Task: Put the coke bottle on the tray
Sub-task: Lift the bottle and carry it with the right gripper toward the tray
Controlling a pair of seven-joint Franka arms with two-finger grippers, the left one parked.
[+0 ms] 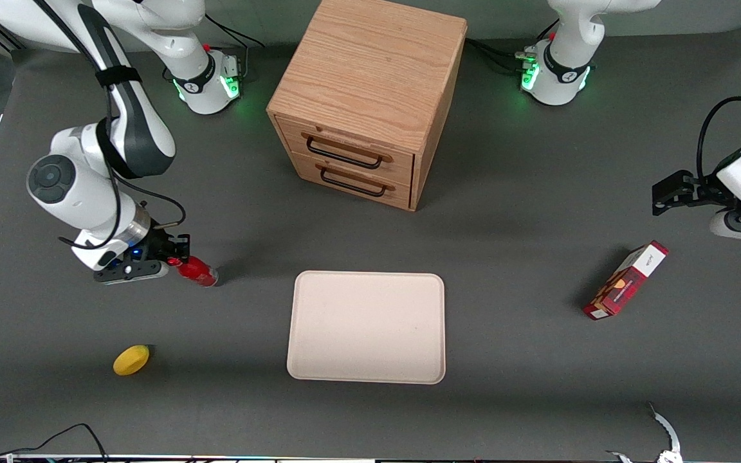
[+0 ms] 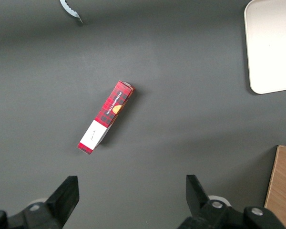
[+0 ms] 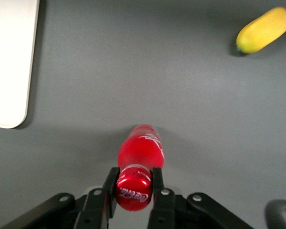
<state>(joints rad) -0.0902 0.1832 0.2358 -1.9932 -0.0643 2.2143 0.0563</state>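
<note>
The coke bottle (image 1: 198, 271) (image 3: 140, 149) is small and bright red, with a red cap bearing white script. It leans over the dark table toward the working arm's end. My gripper (image 1: 174, 260) (image 3: 134, 177) is shut on the bottle's neck, with a black finger (image 3: 110, 183) pressed on each side of the cap. The tray (image 1: 366, 326) (image 3: 9, 62) is a large flat cream rectangle with rounded corners, lying in the middle of the table beside the bottle. Nothing lies on it.
A wooden drawer cabinet (image 1: 370, 96) stands farther from the front camera than the tray. A yellow lemon-shaped fruit (image 1: 131, 359) (image 3: 264, 29) lies nearer the camera than the bottle. A red-and-white carton (image 1: 626, 280) (image 2: 106, 117) lies toward the parked arm's end.
</note>
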